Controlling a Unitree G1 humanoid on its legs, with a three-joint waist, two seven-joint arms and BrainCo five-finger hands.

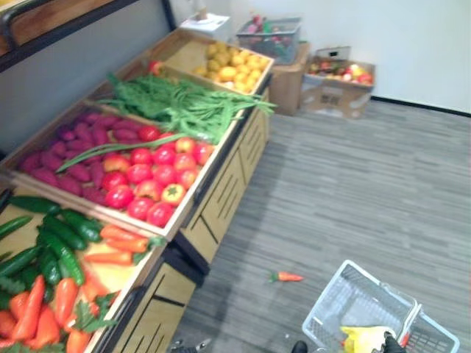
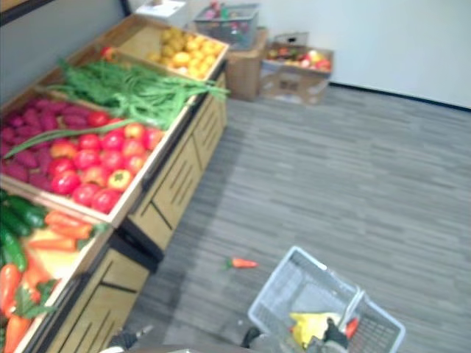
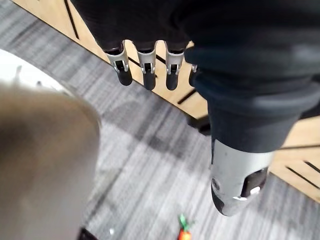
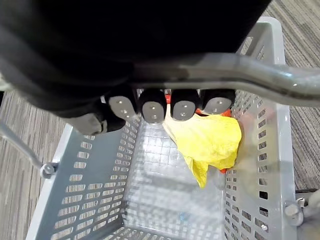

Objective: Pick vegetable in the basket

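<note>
A grey plastic basket (image 1: pixel 346 298) hangs low over the carpet at the lower right, and my right hand (image 4: pixel 152 107) is shut on its handle (image 4: pixel 240 75). Inside lie a yellow vegetable (image 4: pixel 210 142) and something red-orange (image 4: pixel 210 112) half hidden behind it. My left hand (image 3: pixel 148 67) hangs open beside the wooden stand, holding nothing. A small carrot (image 1: pixel 285 276) lies on the floor between the stand and the basket. The stand's nearest bin (image 1: pixel 121 276) holds carrots (image 1: pixel 44 312) and cucumbers (image 1: pixel 62 243).
Along the left runs the wooden stand with red tomatoes (image 1: pixel 151 180), purple roots (image 1: pixel 66 158), long green stalks (image 1: pixel 184 107) and yellow fruit (image 1: pixel 232 65). Cardboard boxes (image 1: pixel 337 92) and a grey crate (image 1: pixel 268 37) stand at the far wall. Grey carpet (image 1: pixel 368 191) stretches to the right.
</note>
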